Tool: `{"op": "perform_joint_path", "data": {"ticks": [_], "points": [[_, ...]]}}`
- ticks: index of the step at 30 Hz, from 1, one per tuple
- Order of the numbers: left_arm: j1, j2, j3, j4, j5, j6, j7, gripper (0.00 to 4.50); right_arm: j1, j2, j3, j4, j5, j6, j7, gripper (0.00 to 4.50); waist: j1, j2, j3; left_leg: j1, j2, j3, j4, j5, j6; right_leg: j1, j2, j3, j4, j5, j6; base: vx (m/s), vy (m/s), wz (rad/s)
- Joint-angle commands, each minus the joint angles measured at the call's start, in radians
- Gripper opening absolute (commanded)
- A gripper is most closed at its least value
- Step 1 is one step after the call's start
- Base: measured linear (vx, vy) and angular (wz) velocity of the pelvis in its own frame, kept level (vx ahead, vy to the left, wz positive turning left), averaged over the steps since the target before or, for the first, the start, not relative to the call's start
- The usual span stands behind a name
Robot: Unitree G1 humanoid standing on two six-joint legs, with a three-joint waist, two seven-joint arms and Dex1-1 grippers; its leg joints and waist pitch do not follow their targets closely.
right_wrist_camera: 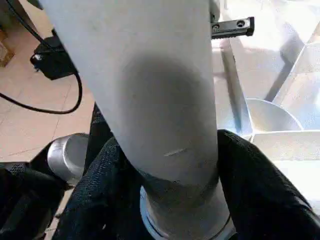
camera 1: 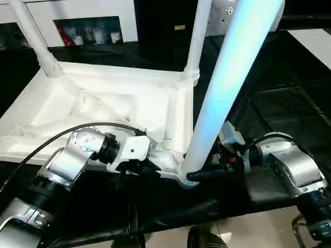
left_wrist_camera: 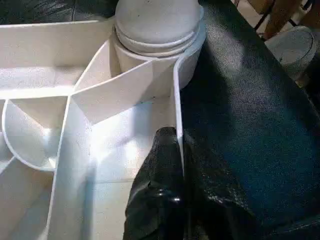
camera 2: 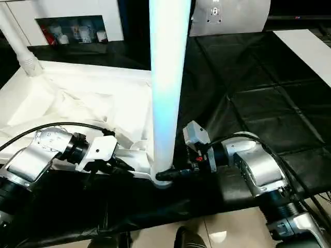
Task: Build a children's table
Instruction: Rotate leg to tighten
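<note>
The white table top (camera 1: 103, 103) lies upside down, ribs up, on the black work table (camera 1: 289, 103). Two white legs (camera 1: 31, 31) (camera 1: 198, 36) stand in its far corner sockets. A third leg (camera 2: 166, 77) rises from the near right corner socket (left_wrist_camera: 157, 30). My right gripper (camera 2: 165, 175) is shut on this leg just above the socket, a black finger (right_wrist_camera: 100, 200) on each side. Just left of that corner, my left gripper (camera 1: 142, 168) is shut on the top's near rim wall (left_wrist_camera: 177, 115), one finger (left_wrist_camera: 160, 190) inside the rim.
A flat white panel (camera 2: 305, 46) lies at the far right of the work table. A white shelf with small items (camera 1: 88, 31) stands behind. The work table's front edge runs just under my forearms, with tan floor (camera 1: 248, 227) below. A black cable (camera 1: 51, 137) arcs over my left wrist.
</note>
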Motion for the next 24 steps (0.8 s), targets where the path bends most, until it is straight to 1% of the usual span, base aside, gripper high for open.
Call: {"op": "perform_joint_path", "data": {"ticks": [1, 6, 9, 10, 11, 12, 13, 14, 15, 16, 17, 18, 19, 20, 21, 22, 24], "points": [[-0.015, -0.004, -0.026, 0.012, 0.031, -0.023, 0.0, 0.0, 0.0, -0.001, 0.022, 0.001, -0.007, -0.003, 0.034, 2.17, -0.008, -0.01, -0.072, 0.03, 0.062, -0.024, -0.072, -0.198, 0.07, 0.049, -0.071, 0.048, -0.066, -0.283, -0.24, 0.0, 0.0, 0.0], [-0.011, -0.017, -0.01, 0.022, 0.028, -0.003, 0.035, 0.0, 0.011, 0.002, 0.02, -0.021, 0.013, 0.026, 0.032, 2.06, -0.006, -0.007, -0.075, 0.031, 0.063, -0.024, -0.071, -0.198, 0.07, 0.05, -0.07, 0.047, -0.064, -0.271, -0.249, 0.0, 0.0, 0.0], [-0.006, -0.034, 0.011, 0.01, 0.02, 0.057, 0.084, 0.0, 0.042, 0.012, 0.005, -0.064, 0.04, 0.081, -0.013, 2.05, -0.003, -0.005, -0.074, 0.033, 0.065, -0.023, -0.072, -0.204, 0.065, 0.049, -0.07, 0.049, -0.066, -0.273, -0.25, 0.0, 0.0, 0.0], [-0.003, -0.048, 0.028, -0.007, 0.014, 0.109, 0.123, 0.0, 0.065, 0.032, -0.01, -0.09, 0.057, 0.129, -0.071, 2.05, -0.001, -0.002, -0.076, 0.033, 0.064, -0.025, -0.072, -0.205, 0.063, 0.049, -0.071, 0.048, -0.064, -0.276, -0.252, 0.0, 0.0, 0.0], [-0.001, -0.065, 0.044, -0.027, 0.004, 0.162, 0.161, 0.0, 0.084, 0.053, -0.023, -0.111, 0.063, 0.165, -0.133, 2.05, -0.002, -0.004, -0.074, 0.033, 0.066, -0.024, -0.075, -0.205, 0.055, 0.05, -0.07, 0.05, -0.066, -0.274, -0.249, 0.0, 0.0, 0.0], [-0.001, -0.065, 0.044, -0.027, 0.004, 0.162, 0.161, 0.0, 0.084, 0.053, -0.023, -0.111, 0.063, 0.165, -0.133, 2.05, -0.004, -0.005, -0.072, 0.03, 0.063, -0.027, -0.076, -0.222, 0.048, 0.049, -0.072, 0.049, -0.068, -0.304, -0.246, 0.0, 0.0, 0.0], [0.001, -0.092, 0.062, -0.063, -0.007, 0.237, 0.212, 0.0, 0.102, 0.108, -0.043, -0.122, 0.036, 0.169, -0.255, 2.05, -0.007, -0.001, -0.071, 0.028, 0.061, -0.03, -0.079, -0.247, 0.033, 0.051, -0.075, 0.047, -0.072, -0.36, -0.23, 0.0, 0.0, 0.0], [0.001, -0.096, 0.064, -0.069, -0.008, 0.249, 0.22, 0.0, 0.104, 0.118, -0.046, -0.123, 0.032, 0.171, -0.275, 2.05, -0.007, -0.001, -0.071, 0.028, 0.061, -0.03, -0.079, -0.247, 0.033, 0.051, -0.075, 0.047, -0.072, -0.36, -0.23, 0.0, 0.0, 0.0], [0.0, -0.111, 0.07, -0.084, -0.008, 0.278, 0.246, 0.0, 0.108, 0.145, -0.054, -0.125, 0.019, 0.174, -0.328, 2.05, -0.015, -0.005, -0.068, 0.028, 0.059, -0.034, -0.081, -0.279, 0.011, 0.05, -0.077, 0.047, -0.08, -0.435, -0.202, 0.0, 0.0, 0.0], [-0.003, -0.126, 0.076, -0.094, -0.009, 0.307, 0.271, 0.0, 0.109, 0.167, -0.059, -0.126, 0.01, 0.181, -0.371, 2.05, -0.021, -0.007, -0.068, 0.021, 0.055, -0.038, -0.084, -0.276, 0.006, 0.055, -0.077, 0.044, -0.081, -0.451, -0.184, 0.0, 0.0, 0.0], [-0.008, -0.154, 0.086, -0.106, -0.008, 0.35, 0.314, 0.0, 0.11, 0.205, -0.067, -0.127, -0.005, 0.192, -0.435, 2.05, -0.025, -0.008, -0.069, 0.023, 0.058, -0.037, -0.085, -0.275, 0.002, 0.052, -0.076, 0.046, -0.081, -0.447, -0.18, 0.0, 0.0, 0.0], [-0.013, -0.182, 0.094, -0.118, -0.007, 0.389, 0.354, 0.0, 0.11, 0.242, -0.076, -0.13, -0.023, 0.206, -0.5, 2.05, -0.034, -0.006, -0.068, 0.027, 0.056, -0.036, -0.083, -0.281, -0.002, 0.046, -0.074, 0.046, -0.082, -0.443, -0.184, 0.0, 0.0, 0.0], [-0.015, -0.199, 0.1, -0.126, -0.007, 0.415, 0.377, 0.0, 0.109, 0.266, -0.082, -0.131, -0.032, 0.214, -0.54, 2.05, -0.042, -0.007, -0.067, 0.023, 0.053, -0.038, -0.083, -0.288, -0.002, 0.048, -0.074, 0.044, -0.085, -0.454, -0.18, 0.0, 0.0, 0.0], [-0.016, -0.209, 0.103, -0.13, -0.008, 0.43, 0.389, 0.0, 0.108, 0.279, -0.085, -0.131, -0.037, 0.219, -0.561, 2.05, -0.042, -0.007, -0.067, 0.023, 0.053, -0.038, -0.083, -0.288, -0.002, 0.048, -0.074, 0.044, -0.085, -0.454, -0.18, 0.0, 0.0, 0.0], [-0.028, -0.283, 0.121, -0.149, 0.011, 0.518, 0.49, 0.0, 0.102, 0.383, -0.112, -0.132, -0.072, 0.245, -0.732, 2.05, -0.053, -0.009, -0.066, 0.02, 0.052, -0.038, -0.083, -0.278, -0.001, 0.049, -0.073, 0.045, -0.085, -0.449, -0.173, 0.0, 0.0, 0.0], [-0.03, -0.293, 0.124, -0.15, 0.014, 0.53, 0.505, 0.0, 0.101, 0.398, -0.116, -0.132, -0.078, 0.248, -0.757, 2.05, -0.059, -0.008, -0.066, 0.019, 0.05, -0.036, -0.082, -0.269, -0.002, 0.043, -0.071, 0.046, -0.087, -0.446, -0.175, 0.0, 0.0, 0.0], [-0.041, -0.351, 0.143, -0.148, 0.031, 0.581, 0.594, 0.0, 0.094, 0.475, -0.139, -0.124, -0.101, 0.263, -0.887, 2.04, -0.06, -0.01, -0.069, 0.022, 0.048, -0.036, -0.08, -0.261, -0.002, 0.044, -0.072, 0.045, -0.089, -0.452, -0.166, 0.0, 0.0, 0.0]]}}
